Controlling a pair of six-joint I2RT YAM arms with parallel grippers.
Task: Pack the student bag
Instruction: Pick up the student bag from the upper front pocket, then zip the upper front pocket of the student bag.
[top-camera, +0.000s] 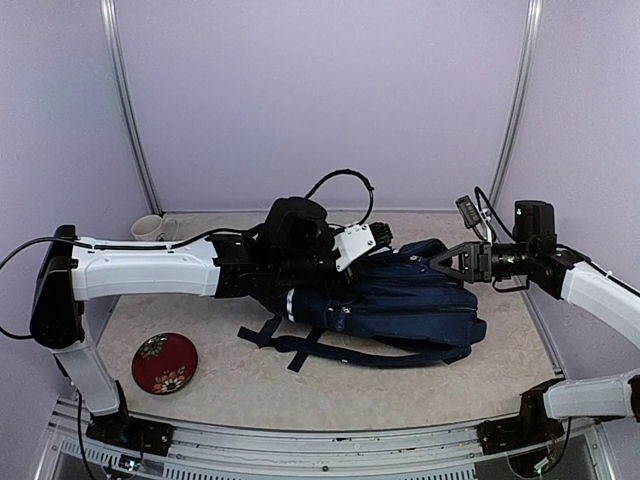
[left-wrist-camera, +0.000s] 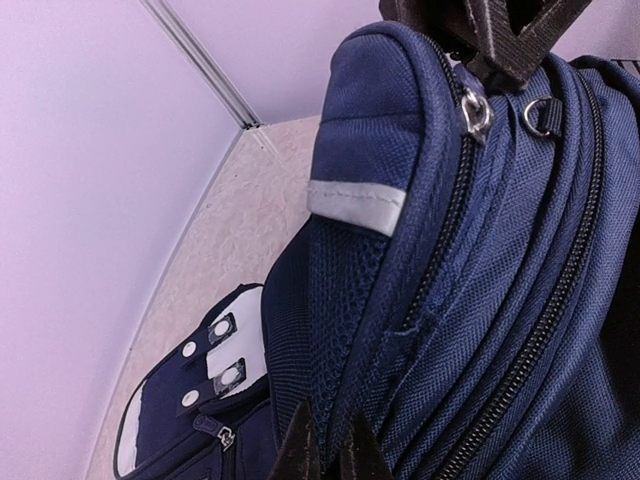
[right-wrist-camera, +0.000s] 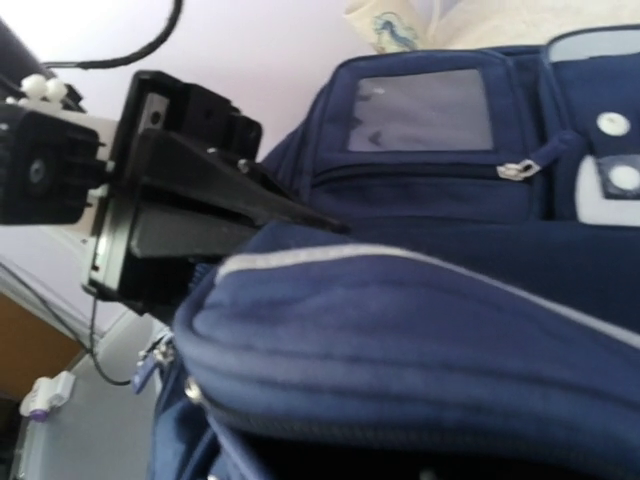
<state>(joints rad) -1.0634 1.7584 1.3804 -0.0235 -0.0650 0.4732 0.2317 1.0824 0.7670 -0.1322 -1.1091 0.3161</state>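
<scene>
Where the bench runs between the two arms, we see the student bag lying right of the middle, its dark straps trailing toward the near edge. The left pincer reaches in from the left and is closed on the bag's navy fabric at its upper edge. The right pincer sits at the bag's far right end, just over a metal zip pull; we cannot tell whether its jaws are shut or hold anything. A red plate lies near the left front, well apart from the bag, and a white cup stands at the back left.
</scene>
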